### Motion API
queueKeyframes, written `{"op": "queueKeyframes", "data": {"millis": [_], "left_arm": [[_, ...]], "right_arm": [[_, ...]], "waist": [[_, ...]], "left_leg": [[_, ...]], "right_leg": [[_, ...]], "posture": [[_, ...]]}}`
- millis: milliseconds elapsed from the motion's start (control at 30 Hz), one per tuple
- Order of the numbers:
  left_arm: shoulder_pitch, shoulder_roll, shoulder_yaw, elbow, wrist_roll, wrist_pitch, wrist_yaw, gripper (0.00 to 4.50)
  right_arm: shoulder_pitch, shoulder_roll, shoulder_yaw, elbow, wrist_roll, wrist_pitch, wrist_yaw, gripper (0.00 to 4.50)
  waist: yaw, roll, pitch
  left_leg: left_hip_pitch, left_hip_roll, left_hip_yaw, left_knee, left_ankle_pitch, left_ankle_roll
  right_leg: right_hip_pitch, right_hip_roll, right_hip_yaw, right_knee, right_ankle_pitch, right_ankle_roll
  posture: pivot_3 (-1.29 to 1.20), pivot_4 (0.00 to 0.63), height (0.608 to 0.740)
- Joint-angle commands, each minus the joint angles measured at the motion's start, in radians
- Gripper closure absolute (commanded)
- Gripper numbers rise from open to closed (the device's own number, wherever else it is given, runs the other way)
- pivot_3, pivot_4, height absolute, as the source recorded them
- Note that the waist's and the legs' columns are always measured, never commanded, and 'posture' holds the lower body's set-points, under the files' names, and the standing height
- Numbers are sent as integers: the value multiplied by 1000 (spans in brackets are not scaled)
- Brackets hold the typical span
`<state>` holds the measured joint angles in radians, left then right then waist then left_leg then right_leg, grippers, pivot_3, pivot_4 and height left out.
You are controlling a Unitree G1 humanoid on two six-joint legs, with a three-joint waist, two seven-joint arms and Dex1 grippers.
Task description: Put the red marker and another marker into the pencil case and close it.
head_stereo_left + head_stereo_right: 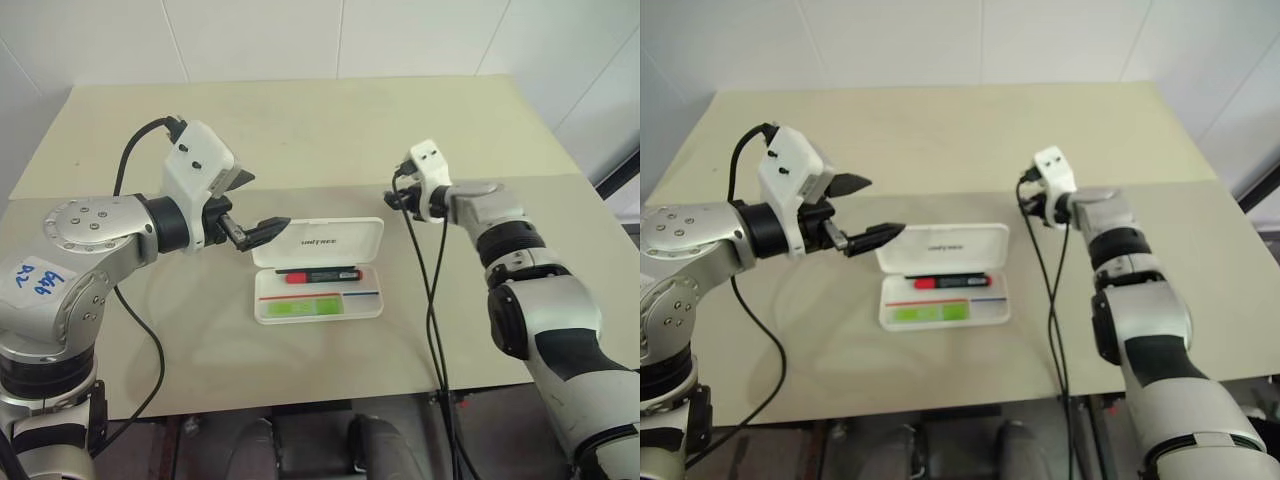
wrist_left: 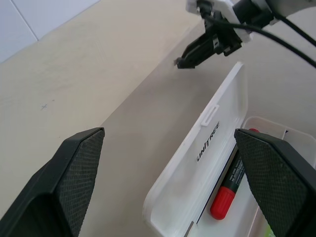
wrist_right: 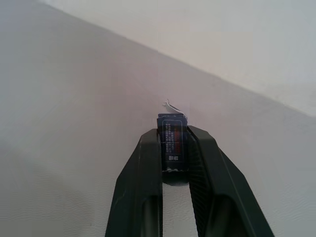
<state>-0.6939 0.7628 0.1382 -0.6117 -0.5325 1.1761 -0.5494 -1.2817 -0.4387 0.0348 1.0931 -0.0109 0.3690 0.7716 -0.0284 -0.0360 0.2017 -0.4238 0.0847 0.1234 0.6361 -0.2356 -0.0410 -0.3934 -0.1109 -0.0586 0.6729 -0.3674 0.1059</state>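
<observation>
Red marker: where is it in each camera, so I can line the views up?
Left eye view: the red marker lies along the back of the open pencil case tray, near picture centre.
Right eye view: same spot, slightly left of centre.
Left wrist view: in the tray beside the raised lid, red cap nearest the camera.
Right wrist view: aimed at the table.
Shared landmark: the lid lettering, just behind the marker.

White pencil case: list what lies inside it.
Inside the open white hard pencil case, a black-barrelled red marker lies along the hinge side and a flat light-green highlighter lies nearer the front edge. Anything underneath them is covered.
</observation>
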Motion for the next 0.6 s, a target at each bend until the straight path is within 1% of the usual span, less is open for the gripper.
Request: {"op": "queueKeyframes", "data": {"millis": [33, 67, 133, 200, 233, 333, 400, 433, 500, 533, 600], "left_arm": [[4, 21, 13, -10, -16, -39, -22, 0], [8, 24, 14, -11, -20, -47, -32, 0], [16, 31, 15, -14, -30, -71, -59, 0], [26, 40, 16, -16, -41, -94, -86, 0], [30, 43, 17, -17, -45, -103, -95, 0], [53, 62, 7, -29, -71, -114, -138, 0], [65, 72, -2, -35, -78, -126, -152, 0], [64, 73, -4, -33, -79, -130, -152, 0], [62, 75, -10, -30, -83, -137, -155, 0], [63, 77, -13, -32, -85, -139, -156, 0], [64, 77, -19, -35, -91, -139, -156, 0]], "right_arm": [[-10, -97, -22, -173, 33, -65, 128, 4139], [5, -123, -37, -238, 63, -95, 187, 4139], [66, -183, -73, -420, 165, -138, 367, 4139], [140, -235, -73, -569, 231, -132, 504, 4139], [165, -250, -68, -614, 248, -123, 535, 4139], [256, -266, -59, -857, 366, 8, 604, 4139], [333, -285, -40, -1023, 430, 50, 659, 4139], [368, -294, -20, -1088, 437, 60, 669, 4139], [438, -316, 57, -1183, 365, 8, 670, 4139], [467, -321, 91, -1213, 335, -18, 667, 4139], [503, -317, 128, -1241, 327, -30, 666, 4139]], "waist": [[3, 0, 0], [2, 0, 0], [2, 0, 0], [3, 0, 0], [3, 0, 0], [-2, 0, 0], [-1, 0, 0], [1, 0, 0], [4, 0, 0], [4, 0, 0], [6, 0, 0]], "left_leg": [[0, 0, 0, 0, 0, 0], [0, 0, 0, 0, 0, 0], [0, 0, 0, 0, 0, 0], [0, 0, 0, -1, 0, -1], [0, 0, 0, -1, -1, -1], [1, 0, 0, 1, -1, -1], [2, 0, 0, 1, -1, -1], [2, 1, 0, 0, -1, -1], [1, 1, -1, 0, -1, -1], [1, 1, -1, 1, -1, 0], [1, 1, -1, 3, -2, 0]], "right_leg": [[0, 0, 0, 0, 0, 0], [0, 0, 0, 0, 0, 0], [0, 0, 0, 0, 0, 0], [0, 1, 0, -1, 0, 0], [0, 1, 0, -1, 0, 0], [1, 1, 0, -1, 0, 0], [0, 1, 1, 0, 0, 0], [0, 2, 1, 0, 0, 0], [0, 2, 1, 0, 0, 0], [1, 1, 0, -1, 0, 0], [2, 1, 0, -5, 0, 0]], "posture": [[0, 150, 740], [0, 150, 740], [0, 150, 740], [0, 150, 740], [0, 150, 740], [0, 150, 740], [0, 150, 740], [0, 150, 740], [0, 150, 740], [0, 150, 740], [0, 150, 740]]}}
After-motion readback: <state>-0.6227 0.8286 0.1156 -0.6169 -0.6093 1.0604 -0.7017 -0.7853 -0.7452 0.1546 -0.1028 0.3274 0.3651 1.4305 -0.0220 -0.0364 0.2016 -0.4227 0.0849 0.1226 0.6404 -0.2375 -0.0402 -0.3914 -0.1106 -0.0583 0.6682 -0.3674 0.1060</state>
